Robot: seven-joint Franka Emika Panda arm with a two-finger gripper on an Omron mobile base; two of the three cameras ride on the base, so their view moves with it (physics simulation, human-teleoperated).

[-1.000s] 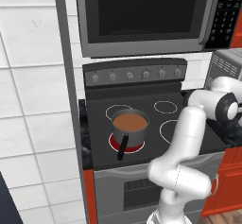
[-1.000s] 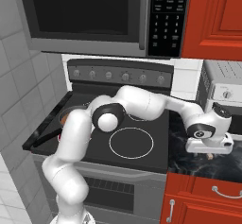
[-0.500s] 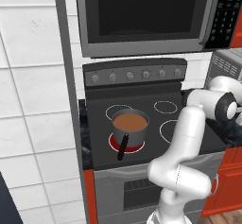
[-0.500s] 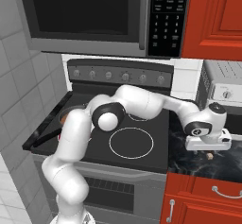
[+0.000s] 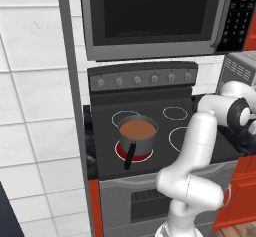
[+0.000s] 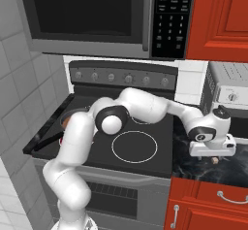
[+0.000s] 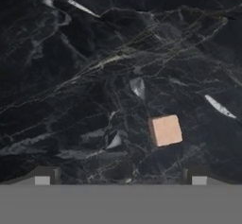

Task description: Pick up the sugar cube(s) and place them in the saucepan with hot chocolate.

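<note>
Saucepan (image 5: 138, 132) sits on the near-left burner of the stove (image 5: 150, 153), handle toward the near edge; hot chocolate (image 5: 137, 128) inside it. Microwave (image 5: 152, 16) above the stove, control knobs along the stove's far panel. Marble counter (image 6: 227, 168) adjoins the stove on the right. Sugar cube (image 6: 215, 160) lies on that counter, near its front edge. Gripper (image 6: 211, 151) hangs directly over the cube, apart from it. Toaster oven (image 6: 227, 90) stands at the far side of the counter, behind the gripper.
</note>
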